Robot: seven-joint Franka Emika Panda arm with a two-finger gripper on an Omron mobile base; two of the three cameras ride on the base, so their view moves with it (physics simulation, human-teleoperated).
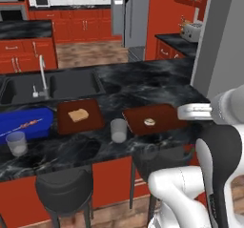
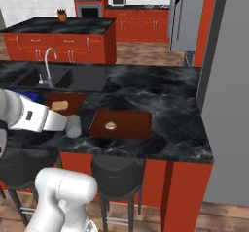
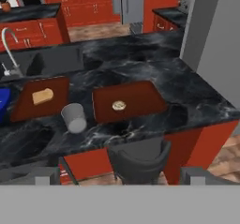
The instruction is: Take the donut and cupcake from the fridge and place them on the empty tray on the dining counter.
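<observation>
Two red-brown trays lay on the black marbled dining counter point(image 1: 143, 79), and we saw the donut point(image 1: 149, 122) sitting near the middle of the plain tray point(image 1: 162, 112), small and pale-topped. Its neighbour, the tray with the bread slice point(image 1: 90, 122), sat just to the left, with a grey cup point(image 1: 118, 129) between the two at the counter's front edge. Further left we noted a blue tray point(image 1: 26, 124) with a second glass point(image 1: 16, 143) in front of it, and a sink with its faucet point(image 1: 43, 74) behind. From the hand view, the fingers point(image 3: 119, 174) were spread wide with nothing between them, held high and back from the counter, above a dark stool point(image 3: 138, 160) tucked under the edge. We could make out the grey fridge point(image 1: 136, 12) well behind the counter, across the wooden floor. A toaster point(image 1: 191, 30) stood on a far counter to the right.
</observation>
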